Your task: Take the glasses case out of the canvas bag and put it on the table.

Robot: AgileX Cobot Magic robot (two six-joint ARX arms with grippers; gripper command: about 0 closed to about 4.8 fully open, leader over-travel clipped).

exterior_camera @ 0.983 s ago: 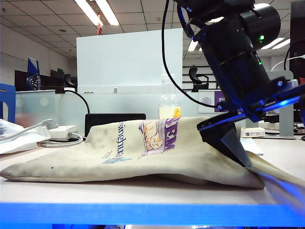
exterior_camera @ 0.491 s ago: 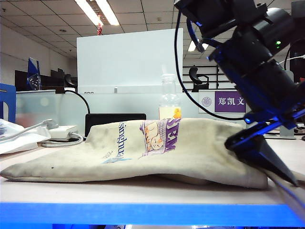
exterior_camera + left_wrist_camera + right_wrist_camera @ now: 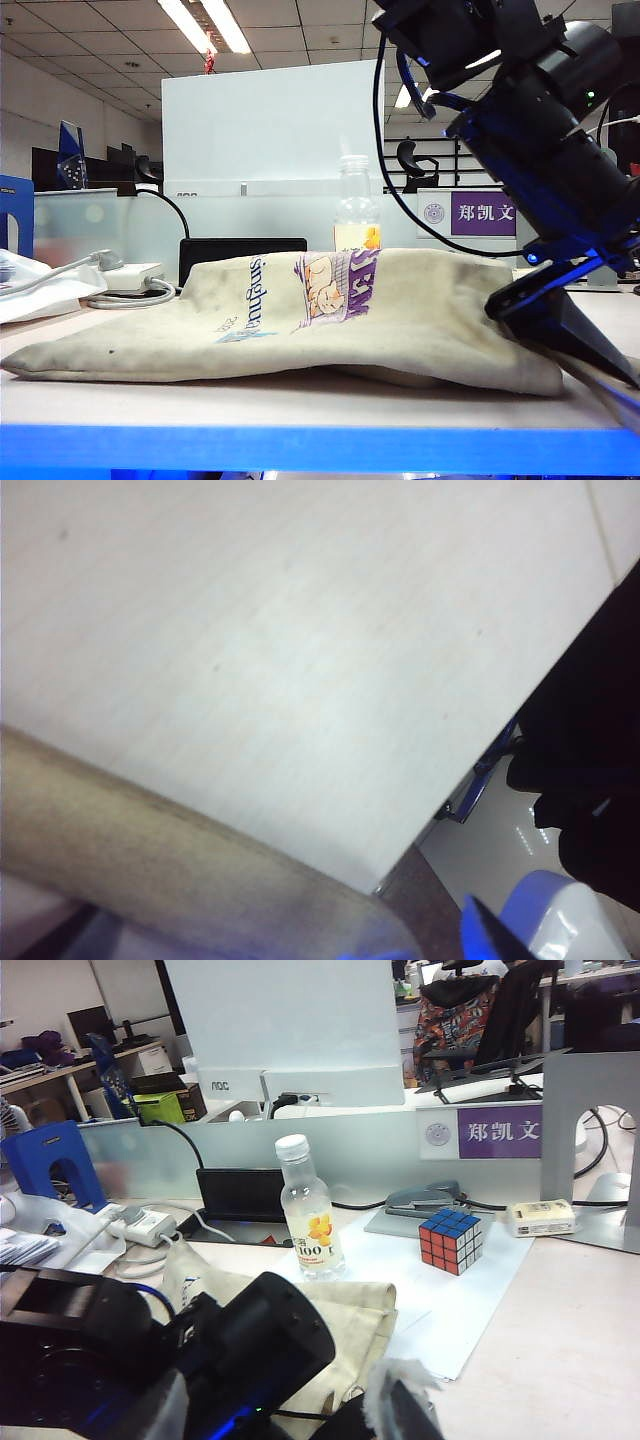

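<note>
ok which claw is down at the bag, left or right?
The left claw: it has reached across and sits low at the bag's right end, near the table. The right claw is held up high, off the bag.

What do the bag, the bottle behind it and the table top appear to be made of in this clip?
Canvas bag: woven beige cloth, matte and soiled; it slumps in soft folds. Bottle: probably clear plastic with a white screw cap, since the background shows through it. Table: smooth pale surface with faint grain lines, likely laminate, with a glossy blue front edge. The arm reaching across the bag's right end bears the left gripper.
</note>
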